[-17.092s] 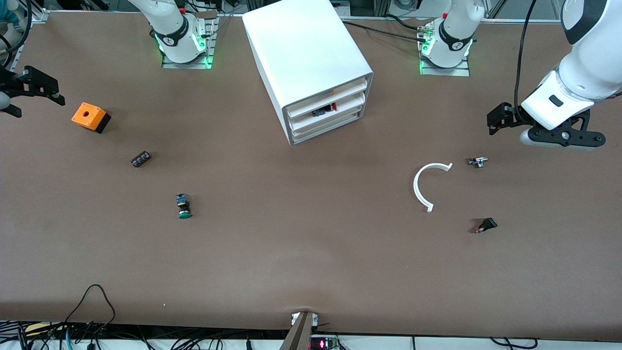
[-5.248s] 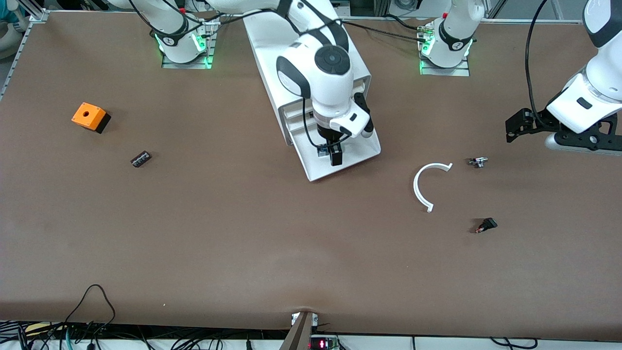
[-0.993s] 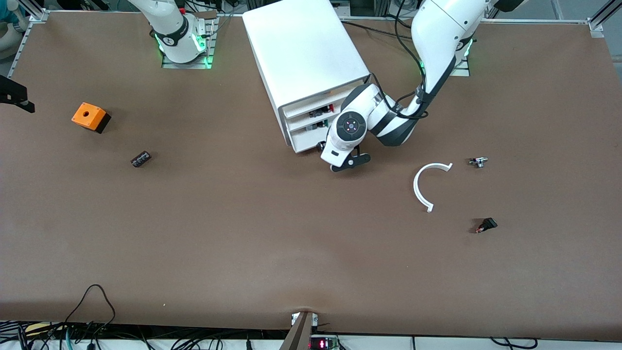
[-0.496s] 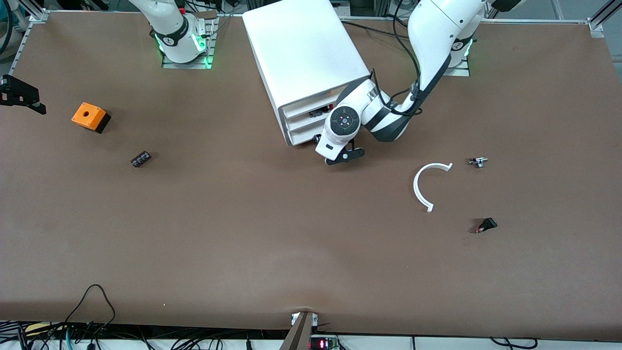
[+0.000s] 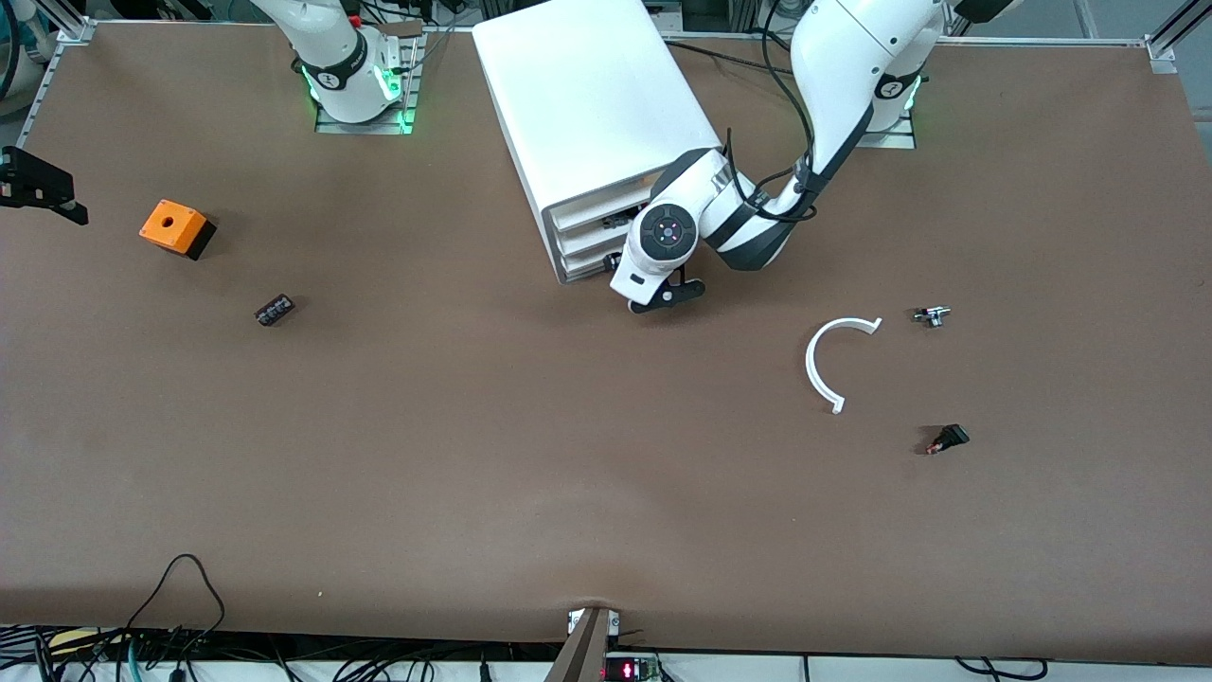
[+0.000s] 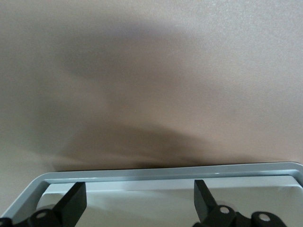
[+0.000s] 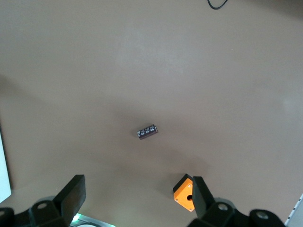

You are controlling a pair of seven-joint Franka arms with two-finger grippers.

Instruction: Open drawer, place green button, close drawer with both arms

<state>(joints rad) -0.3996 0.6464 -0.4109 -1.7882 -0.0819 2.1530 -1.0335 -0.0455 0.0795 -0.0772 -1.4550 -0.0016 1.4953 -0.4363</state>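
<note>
The black two-finger left gripper (image 5: 617, 268), jaws released, presses at the front of the wide shallow white plastic bottom drawer (image 5: 585, 266) of the boxy white cabinet (image 5: 592, 104), at the brown table's (image 5: 473, 455) twelve o'clock. The black right gripper (image 5: 38, 187) waits, spread, over nine o'clock beside the orange cube (image 5: 176, 228). The green button is not visible.

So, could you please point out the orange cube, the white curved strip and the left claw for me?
orange cube (image 5: 169, 225): front view, on its top face, beside the hole.
white curved strip (image 5: 811, 361): front view, on the middle of the arc.
left claw (image 6: 137, 198): left wrist view, midway between its fingertips, at the drawer rim.
</note>
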